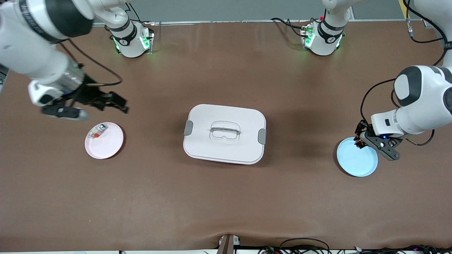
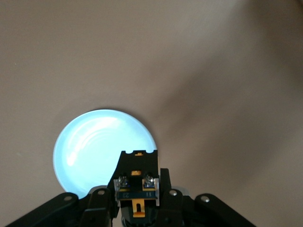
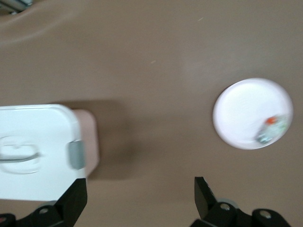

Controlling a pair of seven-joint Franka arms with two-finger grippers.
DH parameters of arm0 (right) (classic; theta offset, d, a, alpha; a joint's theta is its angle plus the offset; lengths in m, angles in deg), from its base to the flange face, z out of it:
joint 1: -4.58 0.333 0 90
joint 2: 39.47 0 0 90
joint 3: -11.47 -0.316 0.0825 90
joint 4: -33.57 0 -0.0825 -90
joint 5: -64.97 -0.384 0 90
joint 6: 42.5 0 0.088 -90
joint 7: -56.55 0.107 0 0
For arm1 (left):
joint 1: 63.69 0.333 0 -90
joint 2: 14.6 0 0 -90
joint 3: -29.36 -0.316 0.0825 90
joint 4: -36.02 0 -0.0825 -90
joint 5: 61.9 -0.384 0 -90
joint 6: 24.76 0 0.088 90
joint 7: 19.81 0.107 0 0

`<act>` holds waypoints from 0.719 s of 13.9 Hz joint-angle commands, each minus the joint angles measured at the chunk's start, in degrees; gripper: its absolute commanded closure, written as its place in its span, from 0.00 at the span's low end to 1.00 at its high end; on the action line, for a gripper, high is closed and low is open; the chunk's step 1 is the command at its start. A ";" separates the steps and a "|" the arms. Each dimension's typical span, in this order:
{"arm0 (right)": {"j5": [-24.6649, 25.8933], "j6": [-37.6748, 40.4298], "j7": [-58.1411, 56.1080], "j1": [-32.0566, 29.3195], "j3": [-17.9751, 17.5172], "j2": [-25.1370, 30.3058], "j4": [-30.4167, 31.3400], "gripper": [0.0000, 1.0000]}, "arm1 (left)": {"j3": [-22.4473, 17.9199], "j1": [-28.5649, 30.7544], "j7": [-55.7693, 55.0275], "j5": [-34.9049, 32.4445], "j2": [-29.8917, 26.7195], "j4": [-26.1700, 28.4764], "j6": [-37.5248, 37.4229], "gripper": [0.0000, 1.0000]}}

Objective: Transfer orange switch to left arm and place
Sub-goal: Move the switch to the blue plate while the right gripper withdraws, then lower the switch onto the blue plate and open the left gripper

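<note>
Box [image 1: 224, 134]: centre of the front view, lid on, between the two plates. Collision risk judged low now, since neither arm is above it; would rise only if an arm swung low across mid-frame.
Blue plate [image 1: 357, 165]: lower part of the frame at the left arm's end, bare. Likely drop target.
Pink plate [image 1: 106, 145]: mid-height at the right arm's end, carrying a white-grey piece [image 1: 97, 131] with a red-orange bit. Not the task's part; mix-up possible if picked.
Right gripper [image 1: 118, 102]: over bare table just above the pink plate in the frame, jaws spread, nothing held. Withdrawing.
Left gripper [image 1: 359, 139]: over the blue plate's upper rim, jaws pinching the switch.
Main risk: release from here may land the part on the rim or bare table, because the grip sits over the plate's edge, not its middle. Drop from height may also bounce so small a part out.
Switch [image 2: 137, 178]: held in the air between the left fingers [image 2: 166, 189]. Tiny black oblong, notched outer end, orange tab and marks, two small metal screws on a pale strip.
</note>
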 commanded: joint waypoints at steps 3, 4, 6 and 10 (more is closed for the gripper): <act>4.34 3.97 -12.66 -8.98 -1.28 2.60 -1.73 0.00 | 0.53 0.82 6.81 -12.81 8.69 -3.51 3.93 1.00; 4.34 5.11 -13.73 -10.13 -1.37 2.43 -3.13 0.00 | 0.53 0.91 8.56 -16.24 10.10 -3.77 5.60 1.00; 4.51 7.74 -13.82 -11.11 -1.37 2.25 -6.21 0.00 | 0.53 1.34 9.89 -19.60 12.74 -3.77 8.15 1.00; 7.06 11.80 -13.82 -11.11 -1.46 2.16 -9.30 0.00 | 0.45 2.31 17.27 -22.16 16.87 -3.68 12.37 1.00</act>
